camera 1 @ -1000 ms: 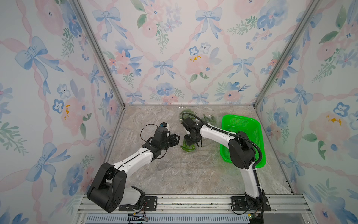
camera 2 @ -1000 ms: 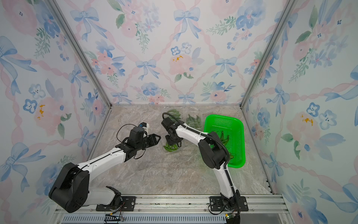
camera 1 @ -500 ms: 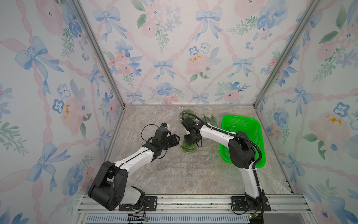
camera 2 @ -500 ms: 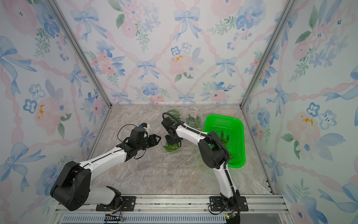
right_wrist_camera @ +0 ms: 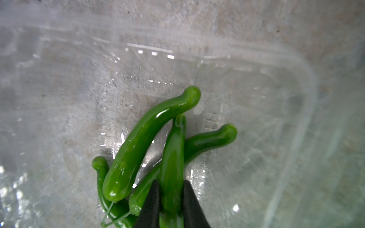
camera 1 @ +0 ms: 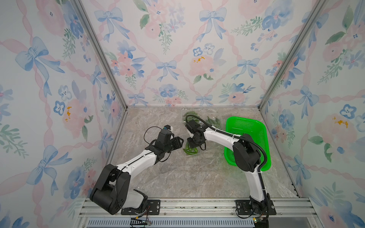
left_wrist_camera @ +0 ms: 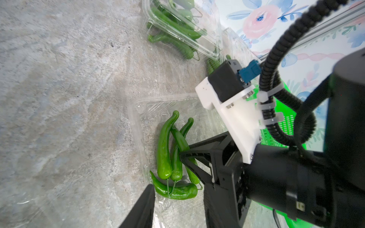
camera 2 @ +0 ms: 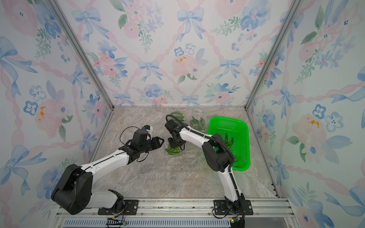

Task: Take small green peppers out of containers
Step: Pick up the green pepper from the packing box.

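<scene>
Small green pepper (right_wrist_camera: 172, 150), slender and glossy, is pinched by the right gripper (right_wrist_camera: 170, 189), jaws nearly closed on it, long axis straight out from the fingertips; both wrist views show this grip. It lies in a clear plastic punnet tray (right_wrist_camera: 296, 118); left gripper (camera 1: 178, 142) nearby, jaws apart, empty

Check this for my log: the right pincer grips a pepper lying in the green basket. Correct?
No. The right pincer grips a pepper lying in a clear plastic tray, not the green basket; the right wrist view shows it.
</scene>
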### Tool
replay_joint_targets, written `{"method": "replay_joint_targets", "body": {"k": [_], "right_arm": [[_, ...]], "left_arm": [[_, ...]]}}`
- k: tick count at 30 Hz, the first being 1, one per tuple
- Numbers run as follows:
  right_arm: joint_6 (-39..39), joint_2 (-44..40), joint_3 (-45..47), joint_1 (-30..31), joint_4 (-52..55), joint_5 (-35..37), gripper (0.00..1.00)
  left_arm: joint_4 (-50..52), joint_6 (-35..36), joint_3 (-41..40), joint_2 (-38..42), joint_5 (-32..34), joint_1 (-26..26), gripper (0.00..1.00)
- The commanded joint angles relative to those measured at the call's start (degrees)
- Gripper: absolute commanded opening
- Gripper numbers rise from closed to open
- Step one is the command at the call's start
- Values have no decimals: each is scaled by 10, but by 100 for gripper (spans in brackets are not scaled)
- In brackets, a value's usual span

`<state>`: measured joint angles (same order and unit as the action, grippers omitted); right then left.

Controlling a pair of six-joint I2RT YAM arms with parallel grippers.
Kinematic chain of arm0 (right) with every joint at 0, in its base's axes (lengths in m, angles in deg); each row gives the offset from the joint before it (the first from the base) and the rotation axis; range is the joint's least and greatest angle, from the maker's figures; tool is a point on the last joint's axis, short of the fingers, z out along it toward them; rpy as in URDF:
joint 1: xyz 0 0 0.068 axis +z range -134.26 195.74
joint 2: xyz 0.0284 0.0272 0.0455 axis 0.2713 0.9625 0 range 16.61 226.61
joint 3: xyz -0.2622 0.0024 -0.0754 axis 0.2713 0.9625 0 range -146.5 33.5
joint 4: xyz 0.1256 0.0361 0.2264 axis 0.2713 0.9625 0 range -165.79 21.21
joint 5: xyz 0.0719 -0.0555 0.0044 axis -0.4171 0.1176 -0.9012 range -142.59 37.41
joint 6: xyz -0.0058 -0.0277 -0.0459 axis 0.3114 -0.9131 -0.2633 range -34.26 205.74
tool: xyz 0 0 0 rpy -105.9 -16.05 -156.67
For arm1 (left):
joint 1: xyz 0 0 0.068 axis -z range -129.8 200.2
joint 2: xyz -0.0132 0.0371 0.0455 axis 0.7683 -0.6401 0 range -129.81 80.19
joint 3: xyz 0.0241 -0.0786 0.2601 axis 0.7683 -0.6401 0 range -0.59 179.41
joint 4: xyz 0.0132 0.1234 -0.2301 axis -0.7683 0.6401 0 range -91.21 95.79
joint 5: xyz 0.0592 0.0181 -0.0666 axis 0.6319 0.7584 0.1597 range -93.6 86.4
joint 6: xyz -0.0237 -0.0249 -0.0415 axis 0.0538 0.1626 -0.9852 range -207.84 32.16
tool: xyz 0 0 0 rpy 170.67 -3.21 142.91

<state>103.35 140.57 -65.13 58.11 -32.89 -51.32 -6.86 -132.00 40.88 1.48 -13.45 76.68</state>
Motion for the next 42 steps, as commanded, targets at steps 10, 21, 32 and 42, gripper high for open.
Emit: {"method": "replay_joint_targets", "body": {"k": [10,21,32,42], "right_arm": [[23,-115,37,-5,4,-37,11],[38,-191,70,-13,-21,-36,11],[51,-311,107,-66,-21,-36,12],[60,-465,208,-236,-26,-35,13]], "left_arm": [[5,4,35,-21,-2,-4,44],[4,5,68,-40,-15,-3,44],[4,5,114,-70,-19,18,44],[5,6,243,-178,-22,108,43]]}}
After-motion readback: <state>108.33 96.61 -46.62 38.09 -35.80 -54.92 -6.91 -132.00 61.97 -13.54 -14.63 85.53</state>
